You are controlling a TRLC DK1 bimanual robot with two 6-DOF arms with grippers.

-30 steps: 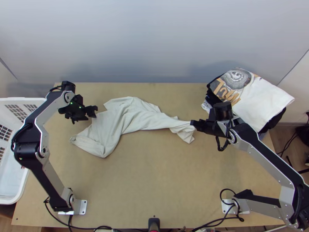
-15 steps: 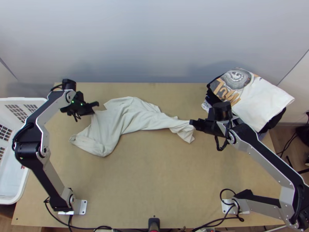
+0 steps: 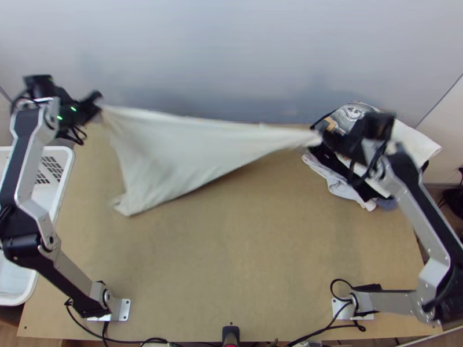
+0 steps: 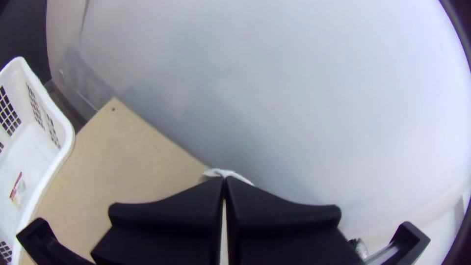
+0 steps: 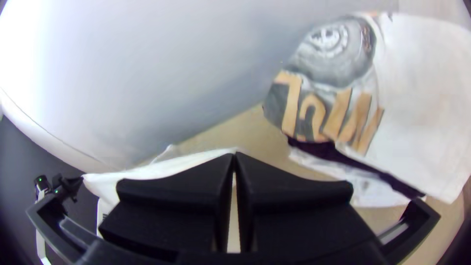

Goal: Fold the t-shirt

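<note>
In the top view the cream t-shirt [image 3: 179,153] is stretched between both grippers, its upper edge fairly straight and a lower corner hanging at the left. My left gripper [image 3: 98,104] holds its left upper end; my right gripper [image 3: 321,137] holds the narrowed right end. In the left wrist view my left gripper [image 4: 224,180] is shut on a bit of the t-shirt [image 4: 228,173]. The right wrist view shows my right gripper [image 5: 234,156] shut on the t-shirt [image 5: 162,168], which runs off toward the other arm.
A pile of clothes [image 3: 414,144], topped by a white printed shirt, lies at the table's back right, under the right arm. A white basket [image 3: 63,173] stands at the left edge. Behind the table [image 3: 243,260] rises a pale wall.
Both grippers have moved away up the picture and farther apart, the left going left, the right going right. The t-shirt, earlier lying bunched on the table, is pulled out between them.
</note>
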